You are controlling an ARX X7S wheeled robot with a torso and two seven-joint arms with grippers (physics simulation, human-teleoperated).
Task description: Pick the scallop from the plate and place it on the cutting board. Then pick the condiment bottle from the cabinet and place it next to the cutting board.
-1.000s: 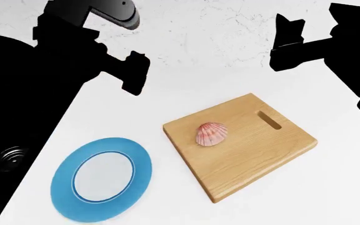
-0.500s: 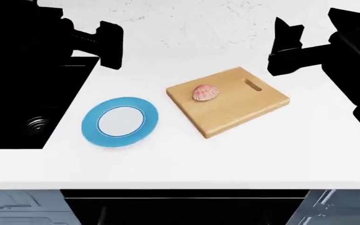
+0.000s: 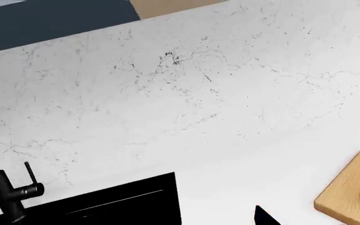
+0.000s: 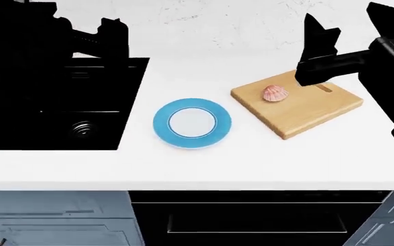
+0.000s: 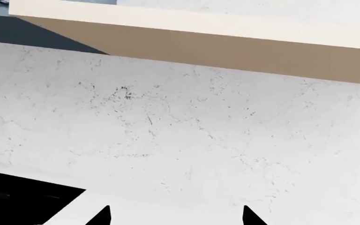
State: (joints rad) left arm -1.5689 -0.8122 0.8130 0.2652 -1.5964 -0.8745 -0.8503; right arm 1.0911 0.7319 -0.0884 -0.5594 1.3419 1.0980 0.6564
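The scallop [image 4: 274, 94], a small ribbed pink-orange fan, lies on the cutting board [image 4: 307, 110] near the board's far left corner. The board is a light-brown wooden rectangle with visible grain, set at an angle on the smooth white bench [image 4: 204, 164], and its oblong handle slot is partly covered by the right arm. Just left of the board, apart from it, sits the round flat plate [image 4: 192, 123], with a wide sky-blue rim and bare white centre.

Further left a black sink [image 4: 80, 125] is sunk into the bench, and a slim black faucet [image 3: 2, 192] stands at its back. Behind everything rises a white wall [image 5: 186, 131] with fine grey marble veining.

The right hand [image 5: 175, 216] is raised above the board's far edge; in its wrist view two dark fingertips stand well apart with nothing between them, so it is open. The left hand [image 4: 111, 38] hangs over the sink's far side as a black silhouette, and I cannot tell whether it is open or closed.
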